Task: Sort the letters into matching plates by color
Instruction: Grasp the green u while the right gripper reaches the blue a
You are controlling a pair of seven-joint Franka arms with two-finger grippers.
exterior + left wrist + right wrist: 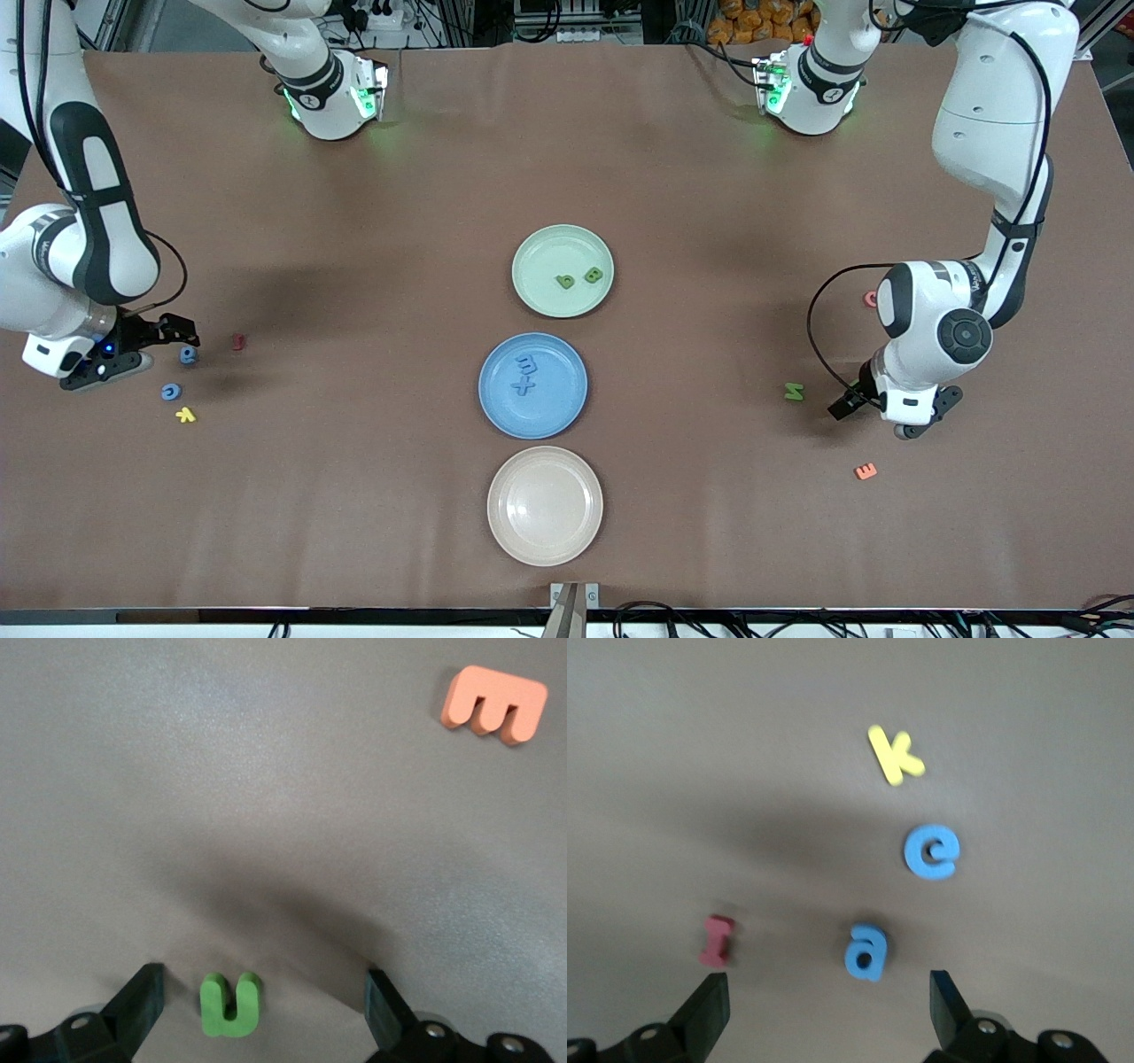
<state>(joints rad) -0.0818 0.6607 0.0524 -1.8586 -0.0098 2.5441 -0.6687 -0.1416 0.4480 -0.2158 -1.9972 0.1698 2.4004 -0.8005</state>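
From the front camera we see three plates lined up mid-surface: the pale green plate [563, 270] toward the robots' edge holding two green letters [580, 278], the blue plate [532, 385] next holding two blue letters [525, 373], and the cream plate [545, 505] closest to the camera's edge. At the right arm's end, the right gripper [168, 335] hangs low with its jaws spread, next to a blue a [188, 355], a dark red letter [237, 341], a blue e [171, 392] and a yellow k [185, 414]. At the left arm's end, the left gripper [852, 396] sits low near a green N [794, 391], with an orange E [866, 471] closer to the camera's edge and a pink letter [871, 299] partly hidden by the arm.

On the left wrist view, we see the fingers [137, 1005] wide apart, empty, and a green U [230, 1004] lying on the surface between them; the orange E lies well apart.

On the right wrist view, the fingers [704, 1010] stand wide apart, holding nothing. The blue a lies just ahead between them, the red letter near one finger, the e and k farther off.
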